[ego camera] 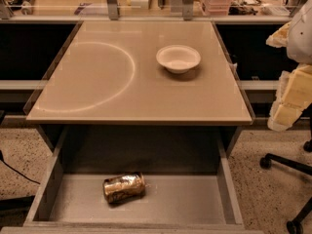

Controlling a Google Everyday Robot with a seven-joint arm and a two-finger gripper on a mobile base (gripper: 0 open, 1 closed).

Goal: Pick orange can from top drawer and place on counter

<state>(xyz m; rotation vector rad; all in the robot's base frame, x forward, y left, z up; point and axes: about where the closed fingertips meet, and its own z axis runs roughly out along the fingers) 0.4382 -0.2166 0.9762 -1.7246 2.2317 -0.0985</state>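
Orange can (pixel 124 187) lies on its side, slightly skewed, left of centre on the floor of the open top drawer (pixel 195 201), so it could roll or slip out of a pinch. The counter (pixel 204 99) front edge overhangs the drawer's back, so a careless lift could clip it, and the white bowl (pixel 178 58), right of centre on the counter, could get knocked at placing. Gripper (pixel 290 101) is at the far right edge, well apart from the can, cropped by the frame, cannot tell if open or closed; drawer back is dark.
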